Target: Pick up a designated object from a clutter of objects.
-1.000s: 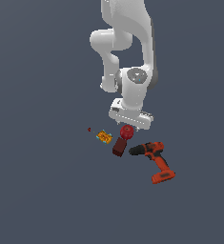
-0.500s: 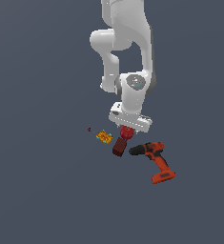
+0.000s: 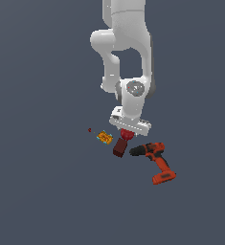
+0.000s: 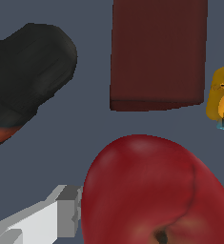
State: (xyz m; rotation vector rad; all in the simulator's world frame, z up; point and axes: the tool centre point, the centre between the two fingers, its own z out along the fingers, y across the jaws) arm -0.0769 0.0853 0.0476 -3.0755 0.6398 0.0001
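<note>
In the exterior view the white arm comes down from the top of the frame, and its gripper [image 3: 127, 133] sits just above the small cluster of things at the frame's centre. The red apple [image 3: 126, 134] is directly under the gripper's white bar, between the fingers, just above the upper end of the dark red-brown box [image 3: 119, 147]. In this view I cannot tell whether the apple touches the box or the grey bench [image 3: 42, 191].

In the wrist view the apple [image 4: 156, 195] fills the lower centre and lower right of the frame, glossy, with its dark dimple facing the camera near the bottom edge. 1 light grey finger [image 4: 66, 209] shows at the lower left, its pad right against the apple's side. A bit of the other finger shows at the right edge, beside the fruit, so the fingers appear clamped around the apple.

The box [image 4: 157, 55] lies flat in the upper centre of the wrist frame, apart from the apple by a strip of bench. The black front of the power drill [image 4: 30, 71] occupies the upper left. The orange-yellow packet [image 4: 222, 97] is cut by the right edge.

In the exterior view the drill [image 3: 154, 160] lies right of the box, the packet [image 3: 105, 138] left of it, and a tiny red bit [image 3: 89, 129] farther left.
</note>
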